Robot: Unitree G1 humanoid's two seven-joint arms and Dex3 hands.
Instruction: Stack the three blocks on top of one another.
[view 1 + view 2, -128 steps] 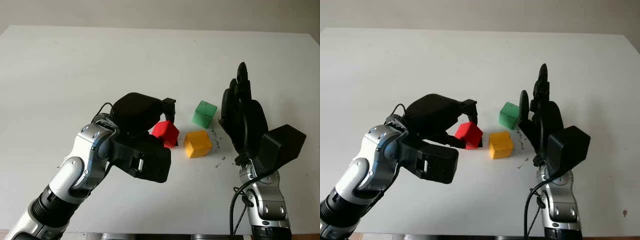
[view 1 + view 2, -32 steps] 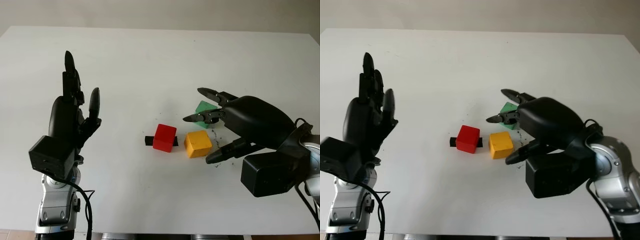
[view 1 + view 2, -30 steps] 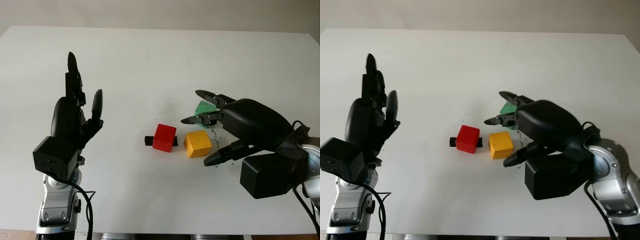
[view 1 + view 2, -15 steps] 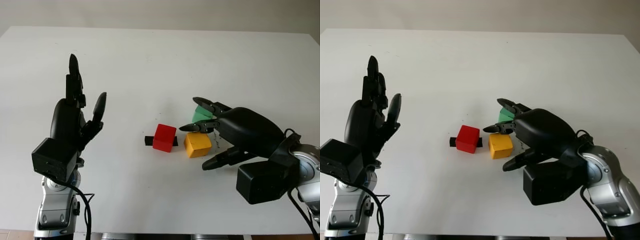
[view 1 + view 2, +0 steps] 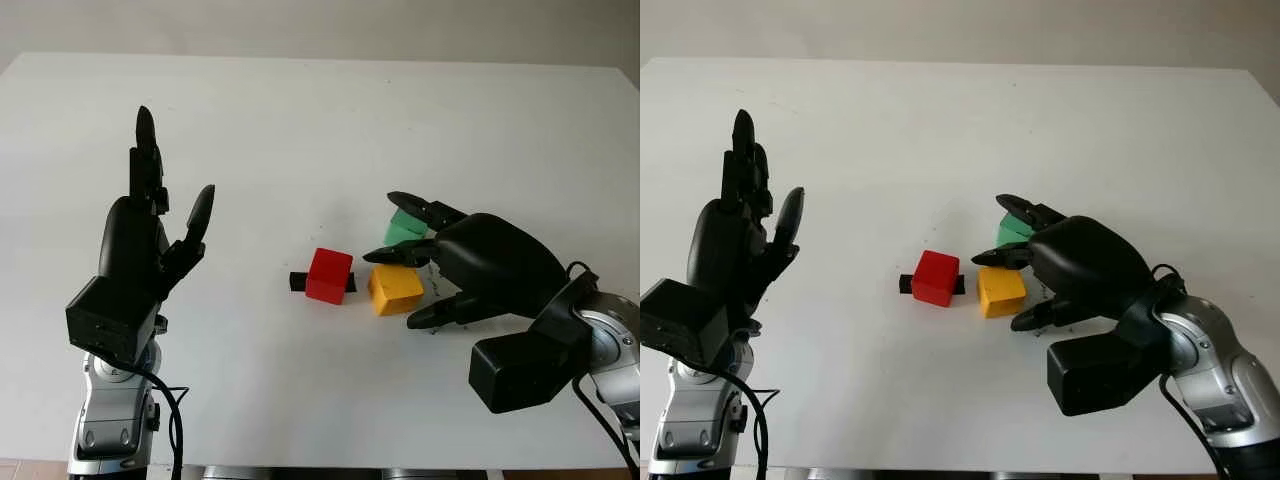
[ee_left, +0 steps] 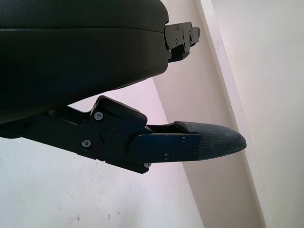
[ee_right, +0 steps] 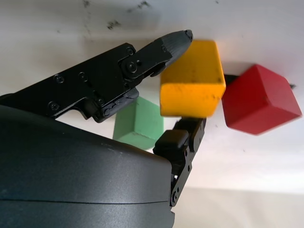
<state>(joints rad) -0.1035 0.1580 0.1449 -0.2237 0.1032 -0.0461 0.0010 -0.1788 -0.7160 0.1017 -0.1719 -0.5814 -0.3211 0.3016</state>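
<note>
Three blocks lie close together mid-table: a red block (image 5: 329, 275), a yellow block (image 5: 392, 290) just right of it, and a green block (image 5: 403, 227) behind the yellow one, partly hidden by fingers. My right hand (image 5: 1000, 291) hovers over the yellow block, open. One fingertip is at the block's far edge and the thumb (image 5: 424, 316) at its near right side; I cannot tell whether they touch it. In the right wrist view the yellow block (image 7: 192, 78) sits between the thumb tip and a finger (image 7: 186, 134). My left hand (image 5: 150, 235) is raised at the left, open.
A short black strip (image 5: 298, 279) lies on the table and pokes out from behind the red block. The white table (image 5: 300, 130) stretches wide around the blocks. Small dark specks mark the surface right of the yellow block.
My right hand has drawn in over the yellow block, the thumb moving closer to its near side. The left hand has risen. Earlier, the left hand was at the red block.
</note>
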